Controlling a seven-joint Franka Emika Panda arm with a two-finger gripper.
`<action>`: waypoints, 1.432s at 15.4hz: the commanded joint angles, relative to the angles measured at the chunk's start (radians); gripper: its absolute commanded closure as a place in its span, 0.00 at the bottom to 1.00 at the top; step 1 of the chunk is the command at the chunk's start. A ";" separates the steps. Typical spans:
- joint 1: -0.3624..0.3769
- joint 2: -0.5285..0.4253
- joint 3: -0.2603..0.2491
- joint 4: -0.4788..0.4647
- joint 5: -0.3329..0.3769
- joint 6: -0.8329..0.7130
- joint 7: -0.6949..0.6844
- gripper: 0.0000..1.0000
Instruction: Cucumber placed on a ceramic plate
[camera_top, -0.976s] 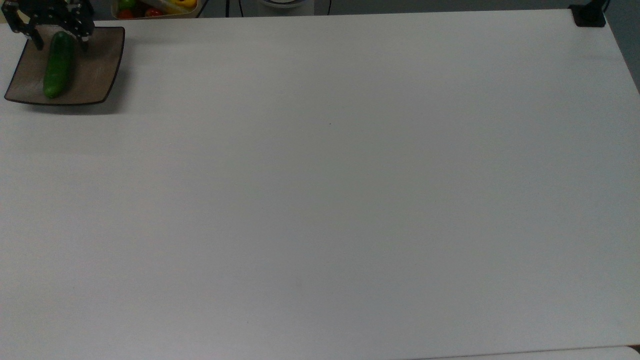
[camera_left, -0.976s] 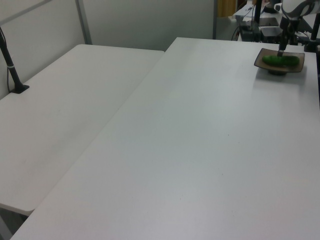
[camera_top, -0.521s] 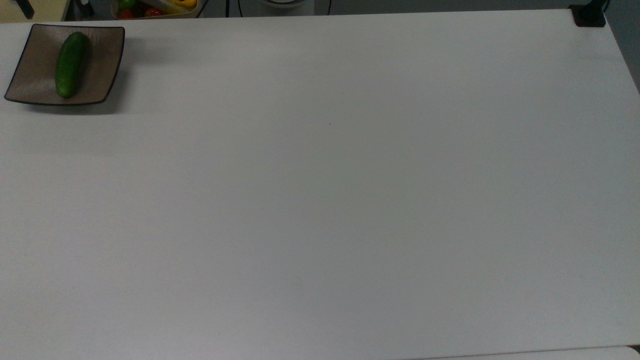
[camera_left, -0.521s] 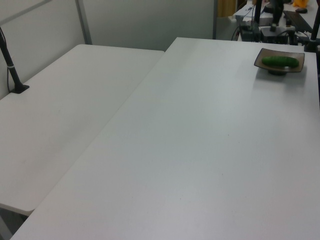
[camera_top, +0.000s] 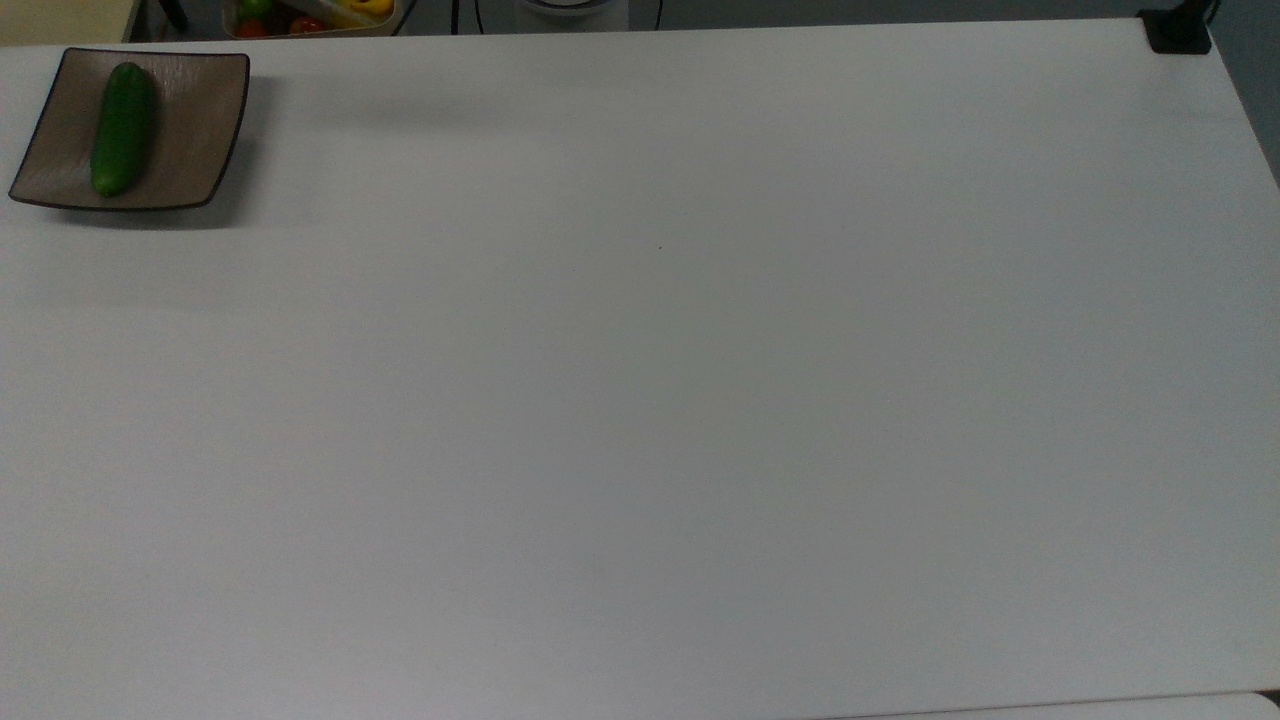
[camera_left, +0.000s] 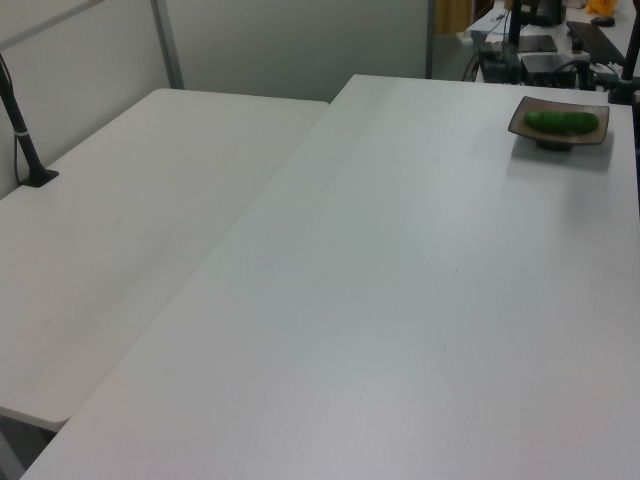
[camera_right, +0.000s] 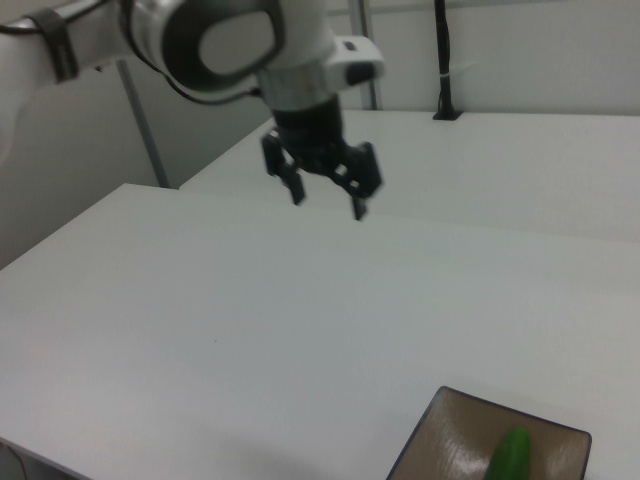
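And the black two-finger gripper (camera_right: 328, 197) has lifted clear, fingers spread and empty, up above the white table (camera_top: 640, 400)! A second ago it straddled the stubby dark green cucumber (camera_top: 123, 128); now that lies free on the square brown ceramic plate (camera_top: 200, 120). Placement looks done. The cucumber sits well below and apart from the gripper.
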 joint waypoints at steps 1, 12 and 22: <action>0.007 -0.010 0.100 0.042 0.014 -0.075 0.174 0.00; 0.128 -0.005 0.211 0.012 0.009 -0.061 0.311 0.00; 0.262 0.024 0.125 -0.046 -0.009 0.080 0.225 0.00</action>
